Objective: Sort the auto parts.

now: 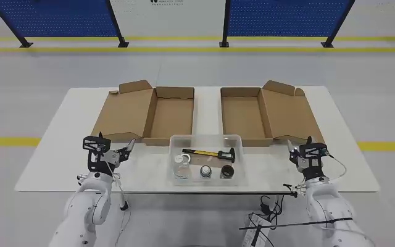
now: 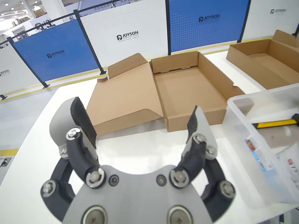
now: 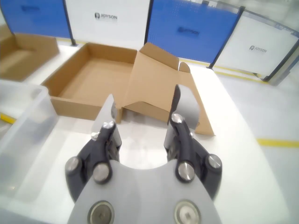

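Nothing is sorted yet: the parts (image 1: pixel 207 152) all lie in the bin (image 1: pixel 203 136), and the left box (image 1: pixel 173 117) and right box (image 1: pixel 242 117) behind it seem empty. My left pincer (image 2: pixel 136 110) hangs wide open and my right pincer about half open; they hold nothing, one on either side of the bin.

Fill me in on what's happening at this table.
A two-armed robot is set to sort auto parts, and by how things lie, nothing has been sorted yet. The parts, among them a yellow-and-black bar, a round metal part and a dark cylinder, all lie in the clear bin at the table's front. Behind it stand the left cardboard box and the right cardboard box, both open. The left gripper and right gripper hover on either side of the bin, open and holding nothing.
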Robot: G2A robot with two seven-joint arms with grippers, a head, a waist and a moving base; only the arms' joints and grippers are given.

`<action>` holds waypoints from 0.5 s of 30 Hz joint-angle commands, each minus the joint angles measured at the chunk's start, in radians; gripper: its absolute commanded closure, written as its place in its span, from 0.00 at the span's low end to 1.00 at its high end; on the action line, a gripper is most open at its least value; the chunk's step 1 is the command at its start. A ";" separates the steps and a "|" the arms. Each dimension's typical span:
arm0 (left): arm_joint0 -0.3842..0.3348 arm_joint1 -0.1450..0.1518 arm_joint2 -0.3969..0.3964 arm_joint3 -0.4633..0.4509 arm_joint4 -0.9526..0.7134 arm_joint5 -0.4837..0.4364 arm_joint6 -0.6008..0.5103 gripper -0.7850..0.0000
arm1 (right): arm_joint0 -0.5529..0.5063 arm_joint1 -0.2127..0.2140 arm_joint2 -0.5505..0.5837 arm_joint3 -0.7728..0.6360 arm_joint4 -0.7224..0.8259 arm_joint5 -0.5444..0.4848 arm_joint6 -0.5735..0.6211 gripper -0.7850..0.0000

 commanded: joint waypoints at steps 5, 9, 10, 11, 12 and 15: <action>-0.026 -0.004 0.049 -0.086 -0.022 -0.059 -0.047 0.00 | 0.000 0.000 0.000 0.000 0.000 0.000 0.000 0.00; -0.030 -0.009 0.093 -0.156 -0.077 -0.096 -0.104 0.00 | 0.000 0.000 0.000 0.000 0.000 0.000 0.000 0.00; -0.029 -0.010 0.102 -0.170 -0.088 -0.100 -0.125 0.00 | 0.000 0.000 0.000 0.000 0.000 0.000 0.000 0.00; -0.028 -0.011 0.114 -0.187 -0.101 -0.106 -0.140 0.00 | 0.000 0.000 0.000 0.000 0.000 0.000 0.000 0.00; -0.025 -0.012 0.123 -0.198 -0.114 -0.109 -0.153 0.00 | 0.000 0.000 0.000 0.000 0.000 0.000 0.000 0.00; -0.012 -0.014 0.148 -0.231 -0.154 -0.119 -0.207 0.00 | 0.000 0.000 0.000 0.000 0.000 0.000 0.000 0.00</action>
